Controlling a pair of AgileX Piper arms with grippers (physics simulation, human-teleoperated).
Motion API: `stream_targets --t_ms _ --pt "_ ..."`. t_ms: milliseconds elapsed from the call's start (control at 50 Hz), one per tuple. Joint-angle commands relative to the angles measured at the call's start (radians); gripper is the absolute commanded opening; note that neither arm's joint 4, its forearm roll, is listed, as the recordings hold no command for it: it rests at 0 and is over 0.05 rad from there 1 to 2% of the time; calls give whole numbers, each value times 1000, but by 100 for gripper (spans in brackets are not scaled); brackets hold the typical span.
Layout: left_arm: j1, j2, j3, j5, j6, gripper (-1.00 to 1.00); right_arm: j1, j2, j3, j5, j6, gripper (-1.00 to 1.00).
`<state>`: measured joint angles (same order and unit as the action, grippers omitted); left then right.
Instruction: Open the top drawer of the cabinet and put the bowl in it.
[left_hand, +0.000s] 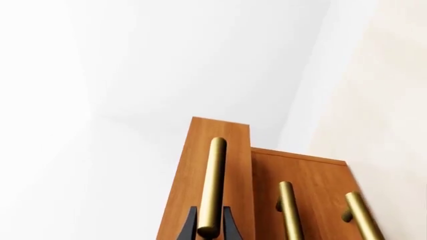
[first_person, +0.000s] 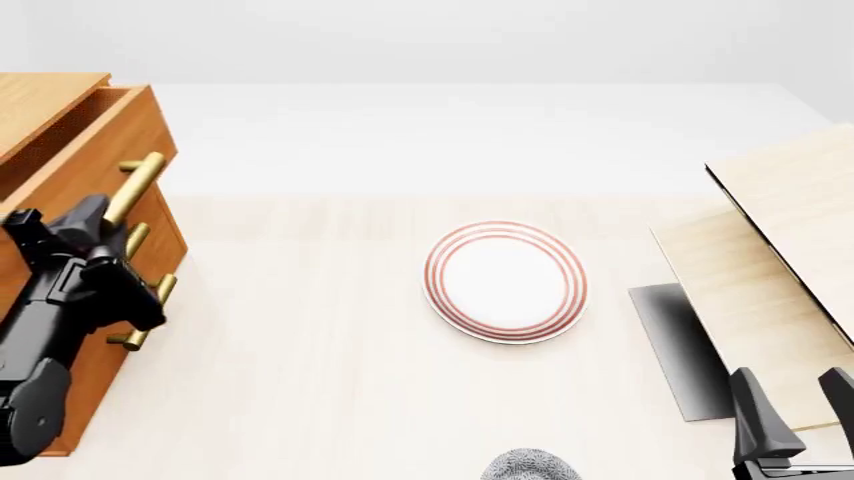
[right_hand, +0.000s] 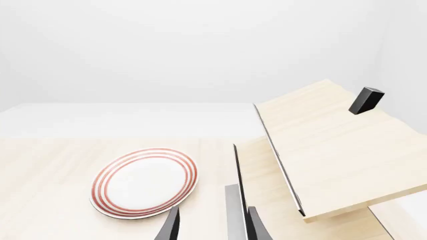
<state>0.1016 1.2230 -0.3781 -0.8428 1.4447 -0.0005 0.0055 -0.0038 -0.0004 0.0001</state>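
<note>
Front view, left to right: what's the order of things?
cabinet with left gripper at the top drawer handle → plate → pale wood structure → right gripper.

Open table (first_person: 307, 350) lay between the cabinet (first_person: 54, 130) at the left and the pale wood structure (first_person: 774, 250) at the right — only the plate (first_person: 505, 278) sat mid-table, the bowl (first_person: 531, 466) at the near edge — while the left arm (first_person: 60, 300) crowded the partly drawn top drawer (first_person: 94, 140).

Red-ringed plate (first_person: 505, 278) mid-table (first_person: 307, 360), pale wood structure (first_person: 781, 270) at right w/ small black block (right_hand: 366, 100) on top.
</note>
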Motion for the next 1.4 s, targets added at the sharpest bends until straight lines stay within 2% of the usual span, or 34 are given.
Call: stream_targets --t_ms 20,260,880,1160,1400 --pt "-57 101 11 -1 23 -100 0 -1 0 0 0 100" --pt "-83 80 -10 41 31 -100 0 0 0 0 0 100" --pt "-119 -2 50 65 30 -100 0 -1 0 0 0 100" --pt "-120 -138 58 164 12 -100 0 -1 0 0 0 100" --pt "-129 -172 98 151 15 -100 0 -1 0 0 0 100"
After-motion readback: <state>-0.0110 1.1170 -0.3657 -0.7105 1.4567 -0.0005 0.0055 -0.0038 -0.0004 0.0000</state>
